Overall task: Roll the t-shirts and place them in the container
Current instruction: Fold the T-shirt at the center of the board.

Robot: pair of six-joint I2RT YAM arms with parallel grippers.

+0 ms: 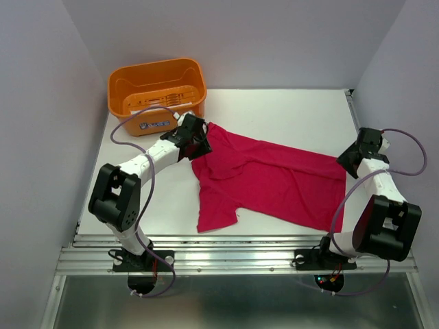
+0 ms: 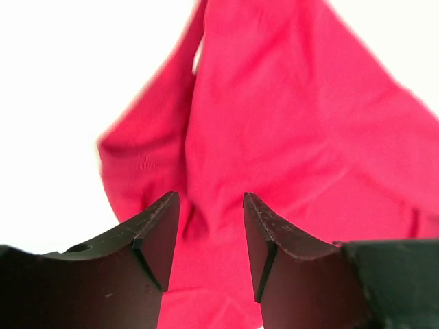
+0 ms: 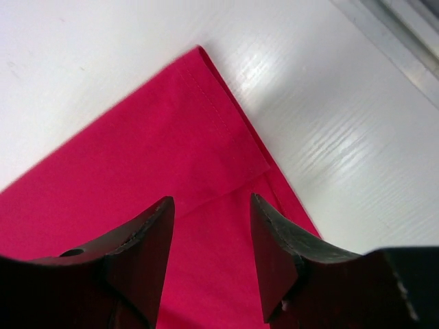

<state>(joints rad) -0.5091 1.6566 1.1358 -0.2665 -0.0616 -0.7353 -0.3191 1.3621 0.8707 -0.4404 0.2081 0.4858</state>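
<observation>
You are dealing with a plain crimson-pink short-sleeved t-shirt of soft fabric [image 1: 274,181]. It is lying spread but rumpled across the middle of the white desk [image 1: 288,113], with one sleeve trailing toward the near edge and its far-left end reaching toward the orange plastic basket [image 1: 156,123].

It is looking light and limp, so I judge it will be sagging and bunching wherever you are lifting it. A stitched edge or corner should be giving you a surer hold than the middle of a panel.

Your left claw [image 1: 194,139] is spread over the shirt's far-left end, with nothing pinched. Your right claw [image 1: 345,160] is likewise spread, over the hemmed corner at the right end, which is a sensible place to take hold.

From above, the left claw is hiding the cloth beneath it, and its wrist view is showing only soft, blurred folds. Whether any fingertip is touching fabric, I cannot tell.
</observation>
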